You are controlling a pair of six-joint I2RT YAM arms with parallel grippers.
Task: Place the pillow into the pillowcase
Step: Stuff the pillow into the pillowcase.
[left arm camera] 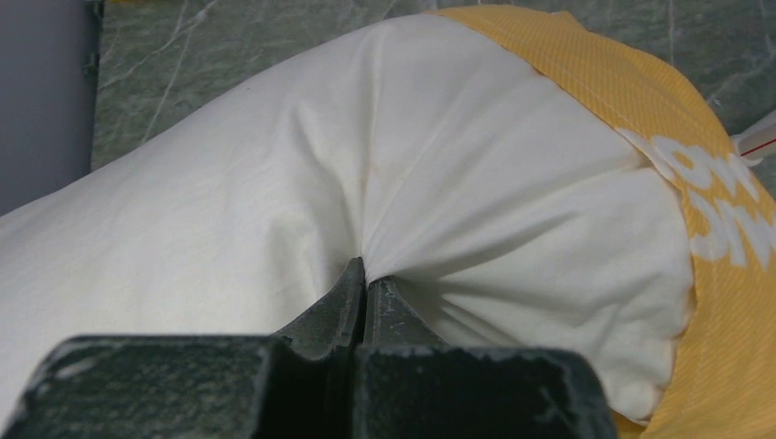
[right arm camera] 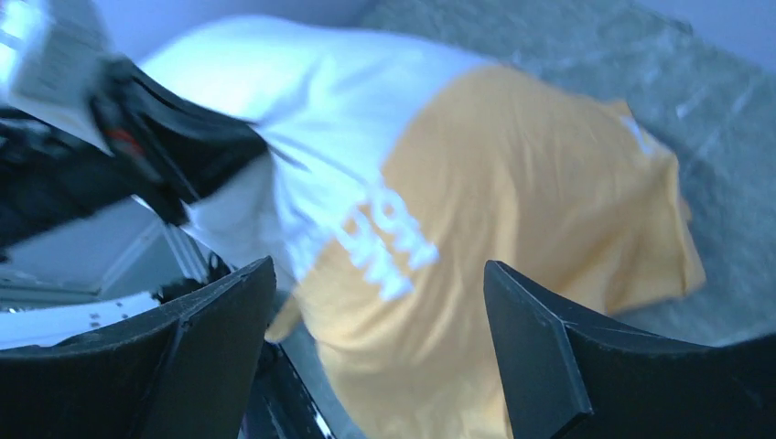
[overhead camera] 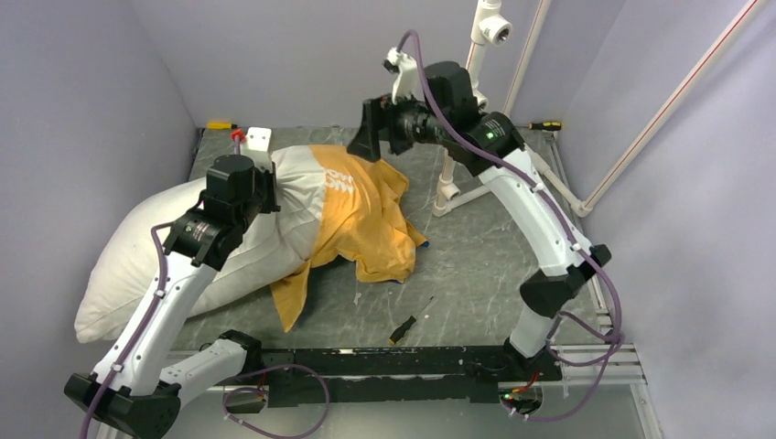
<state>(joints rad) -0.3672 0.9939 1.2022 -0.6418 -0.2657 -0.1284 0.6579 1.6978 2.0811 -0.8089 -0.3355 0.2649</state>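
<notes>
**Pillow-casing, early stage.** The pillow (overhead camera: 165,247) is laid aslant across the left half of the table (overhead camera: 494,247), from the near left corner towards the middle of the far edge. Only its far end is capped by the pillowcase (overhead camera: 366,219), orange side up, and the slack is spread towards the table's centre. A small fold of the pillow's cover is pinched by the fully closed left gripper (left arm camera: 366,274), near the case's hem. The right gripper (right arm camera: 377,265) is held above the case, jaws spread wide, with nothing between them. Likely faults: the thin pinch may be pulled free when the case is tugged, so that the pillow is dragged along rather than sheathed. The hem may also bunch if only one layer is caught.
</notes>
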